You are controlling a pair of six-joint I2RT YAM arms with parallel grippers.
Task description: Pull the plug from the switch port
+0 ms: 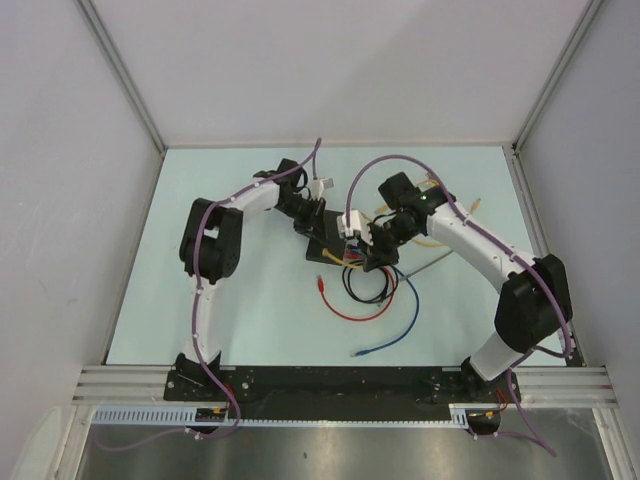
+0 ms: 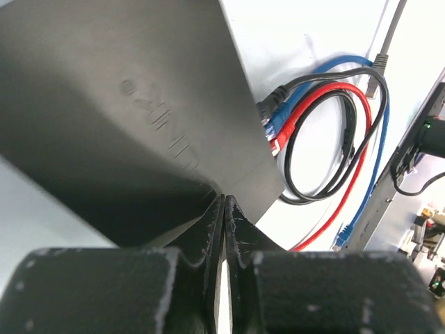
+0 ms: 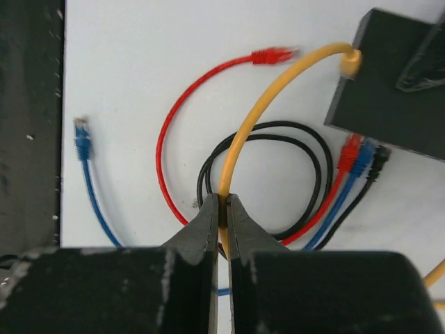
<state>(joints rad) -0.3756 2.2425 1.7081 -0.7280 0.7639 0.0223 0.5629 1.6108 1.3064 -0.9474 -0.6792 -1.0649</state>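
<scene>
The switch [image 1: 322,243] is a flat black box in the middle of the table. It covers the upper left of the left wrist view [image 2: 125,104] and shows at the upper right of the right wrist view [image 3: 400,90]. Black, blue and red plugs [image 2: 272,124] sit side by side in its edge. My left gripper [image 2: 224,203] is shut, its tips pressed against the switch. My right gripper [image 3: 224,202] is shut on the yellow cable [image 3: 240,149]. The cable's yellow plug [image 3: 350,61] is at the switch's corner; I cannot tell whether it is seated.
Red, black and blue cables loop on the table in front of the switch [image 1: 365,295]. A loose red plug [image 3: 272,54] and a loose blue plug [image 3: 82,132] lie there. More yellow cable [image 1: 445,215] and a grey cable [image 1: 432,265] lie to the right.
</scene>
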